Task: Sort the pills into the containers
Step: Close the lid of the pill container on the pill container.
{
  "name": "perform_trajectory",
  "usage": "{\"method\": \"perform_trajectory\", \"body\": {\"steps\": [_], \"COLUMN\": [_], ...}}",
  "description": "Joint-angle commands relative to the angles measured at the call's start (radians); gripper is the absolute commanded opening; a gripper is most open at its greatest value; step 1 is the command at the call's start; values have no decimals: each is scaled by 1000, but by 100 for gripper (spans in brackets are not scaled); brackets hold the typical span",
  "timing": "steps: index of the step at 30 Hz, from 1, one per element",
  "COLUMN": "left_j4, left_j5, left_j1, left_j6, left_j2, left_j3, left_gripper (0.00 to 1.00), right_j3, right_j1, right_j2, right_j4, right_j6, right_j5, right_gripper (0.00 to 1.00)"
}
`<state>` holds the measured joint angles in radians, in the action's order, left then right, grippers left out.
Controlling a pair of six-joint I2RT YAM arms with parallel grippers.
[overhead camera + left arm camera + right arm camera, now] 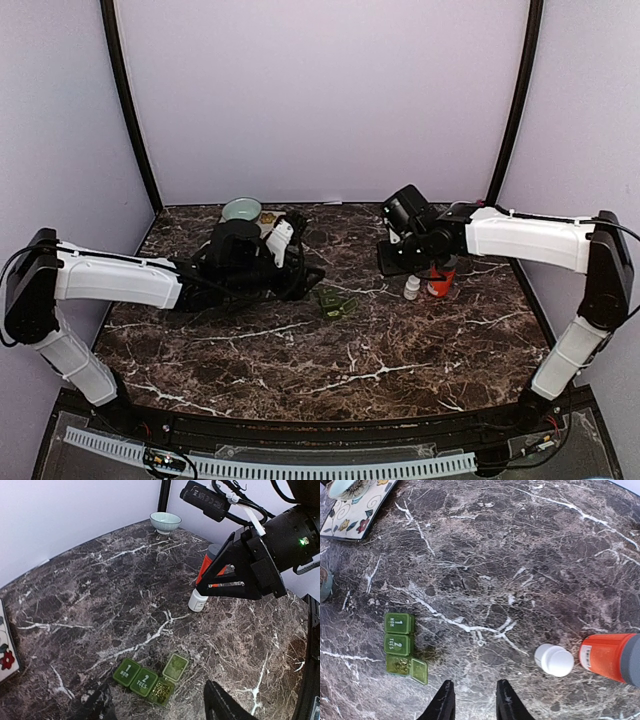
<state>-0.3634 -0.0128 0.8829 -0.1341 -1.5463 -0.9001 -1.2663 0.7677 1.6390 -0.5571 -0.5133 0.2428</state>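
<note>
- A dark marble tabletop [400, 350] with white veins is spanning the whole enclosure.
- A pale green bowl [241, 209] is sitting upright near the back wall, left of centre.
- A white flower-patterned tray [355, 512] is lying flat on the tabletop.
- Pale lilac walls [320, 90] are enclosing the scene, with black posts [130, 110] running up both sides.

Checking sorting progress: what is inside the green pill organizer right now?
In the green pill organizer, the open third compartment is empty; its lid is flipped aside. The 1 MON and 2 TUES compartments are shut, so their contents are hidden.
</note>
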Motion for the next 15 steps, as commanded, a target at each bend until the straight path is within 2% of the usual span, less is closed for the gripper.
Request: {"method": "perform_trajectory", "body": {"steps": [1, 6, 15], "left_j4": [49, 69, 94], "left_j5": [-66, -115, -186], "left_j1": [-32, -64, -81], "left_j6": [-76, -137, -199], "left_j2": [-34, -91, -192], "left_j3": [-43, -68, -108], "left_gripper": [61, 51, 47], "right_j3": [35, 68, 107], "right_j1": [28, 39, 41], "right_j2": [38, 73, 117], "right_j4": [63, 111, 200], "right_j6": [-40, -69, -104], "right_j5": [-19, -53, -110], "right_gripper": [27, 23, 22]}}
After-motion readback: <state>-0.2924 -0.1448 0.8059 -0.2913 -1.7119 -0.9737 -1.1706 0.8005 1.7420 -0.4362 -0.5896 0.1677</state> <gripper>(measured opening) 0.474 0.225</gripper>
